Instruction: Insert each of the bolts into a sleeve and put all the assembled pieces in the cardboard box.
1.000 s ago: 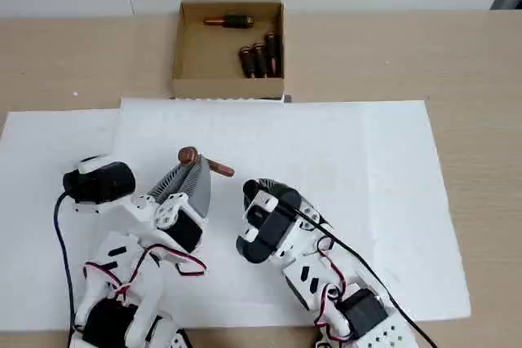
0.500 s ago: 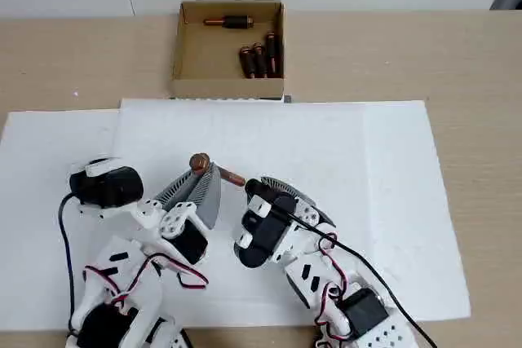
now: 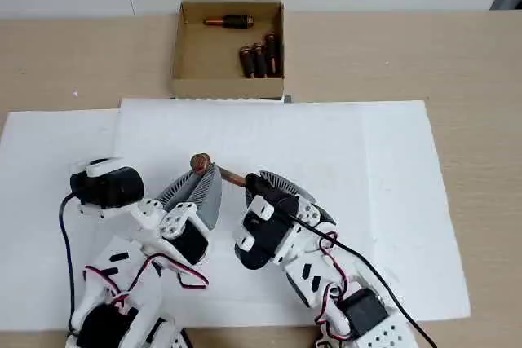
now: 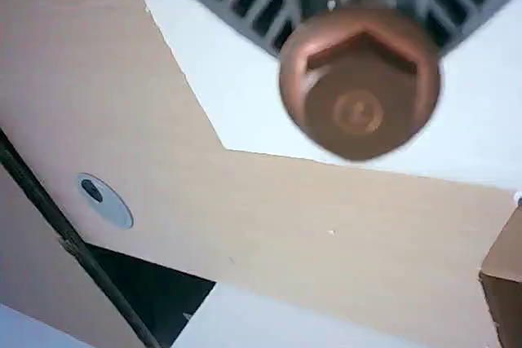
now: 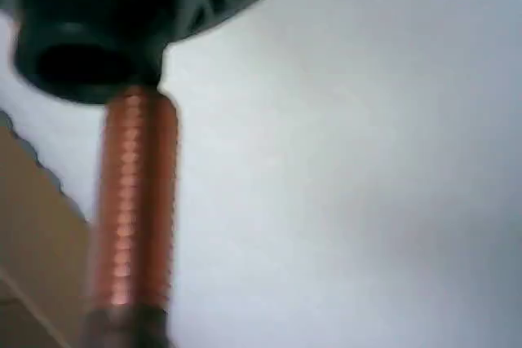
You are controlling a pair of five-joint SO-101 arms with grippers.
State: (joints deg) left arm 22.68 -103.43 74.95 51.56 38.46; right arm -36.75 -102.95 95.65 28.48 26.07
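The left gripper (image 3: 201, 172) is closed down narrow on a copper-coloured, hex-headed metal bolt (image 4: 359, 91). Its ribbed grey jaws pinch the shank just behind the head, so the threaded length sticks out free toward the other arm. The right gripper (image 3: 255, 184) sits just beside it, clamped on a short black cylindrical sleeve (image 5: 77, 55) with its open bore facing the bolt. From the right wrist the threaded tip stands right at the mouth of the bore, though I can't tell whether it has gone in.

I'd judge both parts to be small, rigid and light, with nothing that would crush. The bolt's smooth plated surface could slip or swivel in a light pinch. Holding it close under the head, as here, looks right: it keeps the thread clear and gives the jaws a shoulder to push against. The sleeve is round and likely to twist, so it wants gripping across its side walls with the mouth left open. The two must line up on one axis or the tip will jam on the rim.

Both grippers are low over a white paper sheet (image 3: 367, 169) on the pale wooden table (image 3: 81, 55). Well beyond them the open cardboard box (image 3: 228, 86) holds four assembled pieces (image 3: 261, 59).
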